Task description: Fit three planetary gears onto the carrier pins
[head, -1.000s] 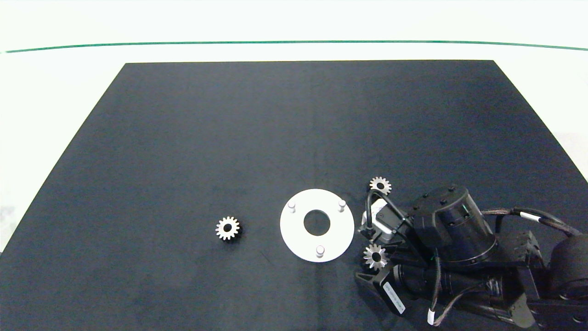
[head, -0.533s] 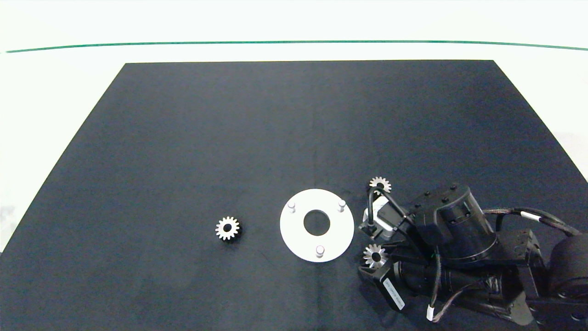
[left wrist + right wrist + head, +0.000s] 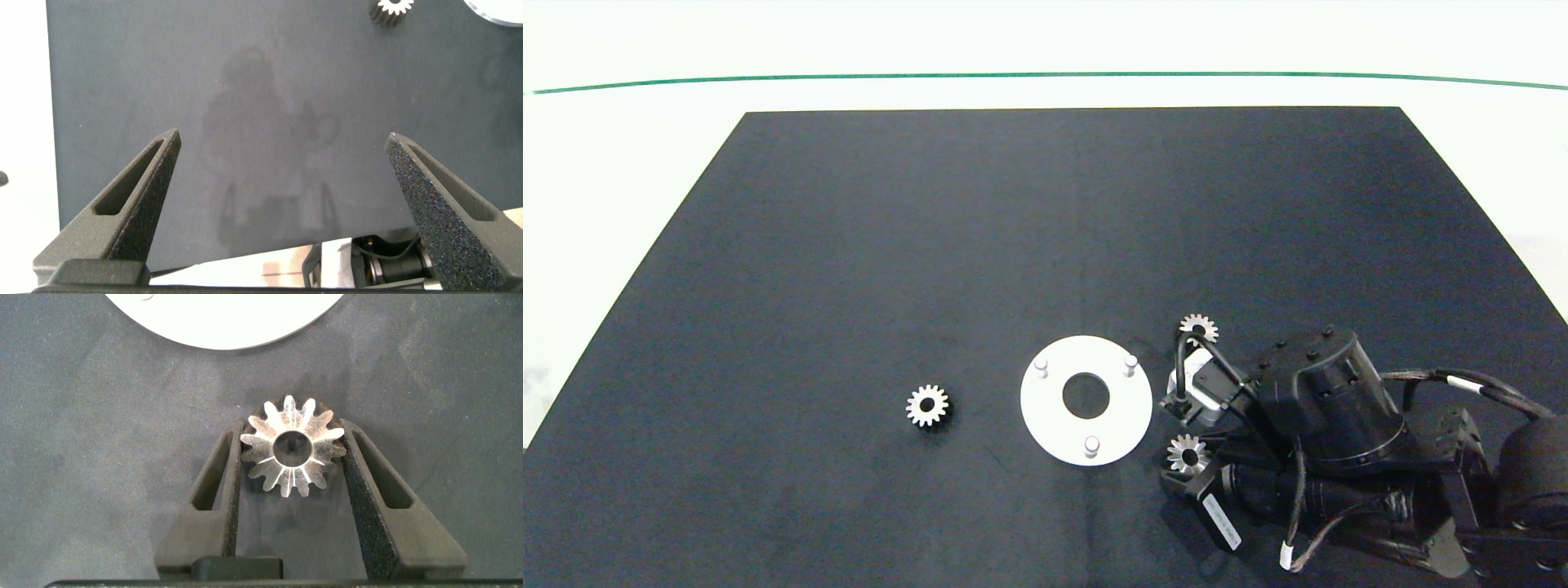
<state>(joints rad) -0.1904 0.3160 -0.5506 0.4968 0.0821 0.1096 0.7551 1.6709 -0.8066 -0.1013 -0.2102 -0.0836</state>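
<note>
Partly hiding its own fingers from the head view, the right arm's dark bulk covers the mat's near right corner, and the wrist view best shows the right gripper [image 3: 292, 457] itself. There the two grey fingers [image 3: 222, 469] stand on either side of one gear [image 3: 292, 456], both pressed against its teeth, so the gear is clamped between them while lying flat on the mat, just beside the white disc's edge. From above, this gear [image 3: 1187, 454] peeks out at the arm's front edge, part of it shadowed. A second gear [image 3: 1199, 328] lies farther back, beside the disc's far right; the arm's cable loop crosses just in front of it and cuts off its near teeth. The third gear [image 3: 927, 405] lies alone, well to the left of the disc.

On the white disc [image 3: 1054, 416] all three carrier pins [image 3: 1092, 445] stand bare, in a triangle around the large centre hole.

The left gripper [image 3: 286, 175] hangs over bare mat with its fingers spread wide and nothing between them; the left arm does not show from above.

Everything rests on a dark mat [image 3: 1013, 229] laid over a white table [image 3: 621, 163], with a thin green line [image 3: 849, 77] running across the far side.
</note>
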